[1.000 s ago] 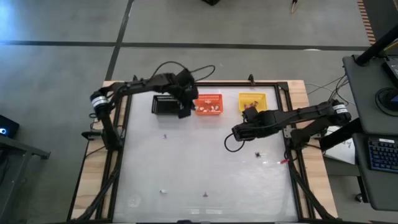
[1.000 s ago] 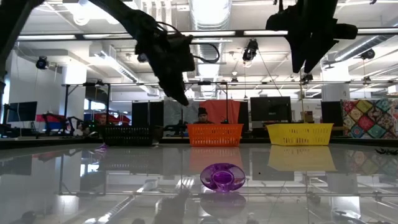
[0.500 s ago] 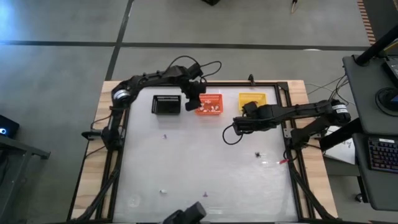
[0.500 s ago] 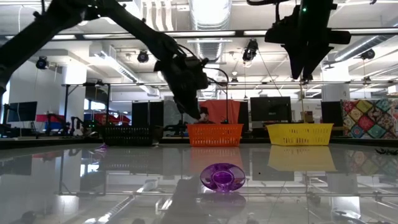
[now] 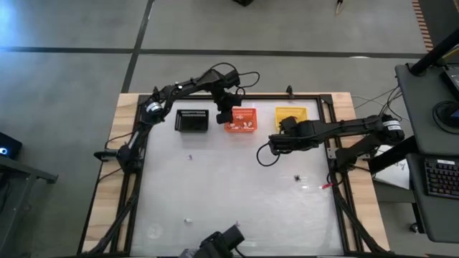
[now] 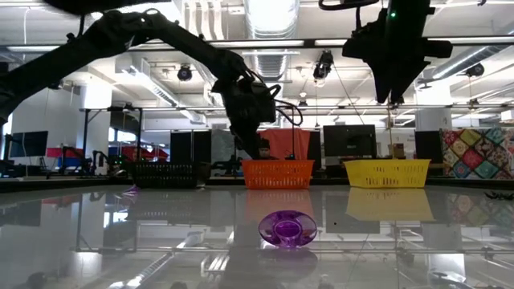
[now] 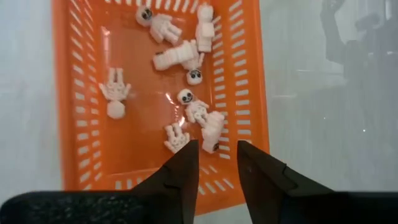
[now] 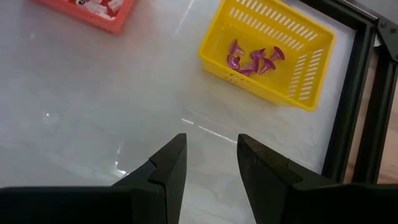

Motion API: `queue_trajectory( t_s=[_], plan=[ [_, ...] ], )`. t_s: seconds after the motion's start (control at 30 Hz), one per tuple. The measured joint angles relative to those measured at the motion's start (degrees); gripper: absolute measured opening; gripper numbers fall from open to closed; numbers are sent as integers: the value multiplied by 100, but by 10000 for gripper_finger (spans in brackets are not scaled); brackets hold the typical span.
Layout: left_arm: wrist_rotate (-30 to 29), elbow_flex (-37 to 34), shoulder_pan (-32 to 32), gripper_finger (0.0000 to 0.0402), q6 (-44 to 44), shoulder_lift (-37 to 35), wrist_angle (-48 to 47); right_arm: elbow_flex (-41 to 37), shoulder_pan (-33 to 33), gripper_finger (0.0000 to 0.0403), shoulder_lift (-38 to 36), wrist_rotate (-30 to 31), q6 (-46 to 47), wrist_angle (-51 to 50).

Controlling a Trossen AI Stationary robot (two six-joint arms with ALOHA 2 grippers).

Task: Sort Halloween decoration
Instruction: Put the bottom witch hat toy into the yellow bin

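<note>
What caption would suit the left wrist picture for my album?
Left gripper, jaws open and empty, above an orange basket of small white skeleton figures.

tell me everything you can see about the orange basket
The orange basket is a rectangular tray, plastic by the look of it, with slotted walls and a solid floor. It stands upright on the glossy white table, between the black basket and the yellow basket. Inside lie several small white skeleton figures, scattered loosely. The left end effector hangs open right above its edge, not touching it.
</note>
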Motion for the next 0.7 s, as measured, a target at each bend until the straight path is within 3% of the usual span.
queue_trajectory(
  t_s=[0.4,0.53,0.7],
  plan=[
    [-94,617,22,102,22,-19,-1123,-78,0,134,-2,-17,120,5],
    [12,418,42,102,223,-125,-1827,-116,2,134,-2,-188,118,23],
    [59,-220,65,102,282,-686,-1933,-224,85,134,-9,-694,18,311]
  ],
)
